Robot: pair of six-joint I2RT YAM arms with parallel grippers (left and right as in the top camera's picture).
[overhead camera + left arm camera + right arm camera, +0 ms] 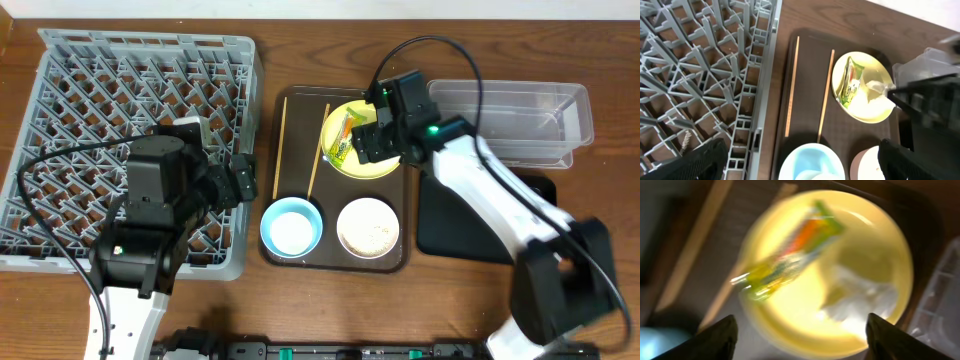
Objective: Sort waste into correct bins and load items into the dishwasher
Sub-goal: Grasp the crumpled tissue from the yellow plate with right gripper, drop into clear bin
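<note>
Two scraps, wrapper (790,255) and tissue (860,297), lie on your yellow plate (790,325); your right gripper (801,319) hangs just above, jaws wide, likely to straddle one. Your left gripper (801,150) hangs spread by the rack (100,100).

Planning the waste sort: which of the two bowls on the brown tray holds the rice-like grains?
The white bowl, beside the black tray; the light blue bowl sits nearer the dish rack.

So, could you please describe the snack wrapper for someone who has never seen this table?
Start at the dark brown serving tray mid-table and find the round yellow plate at its far right corner. The snack wrapper lies on the plate's left half: long, shiny, green and orange, unlike the crumpled white tissue beside it.
</note>
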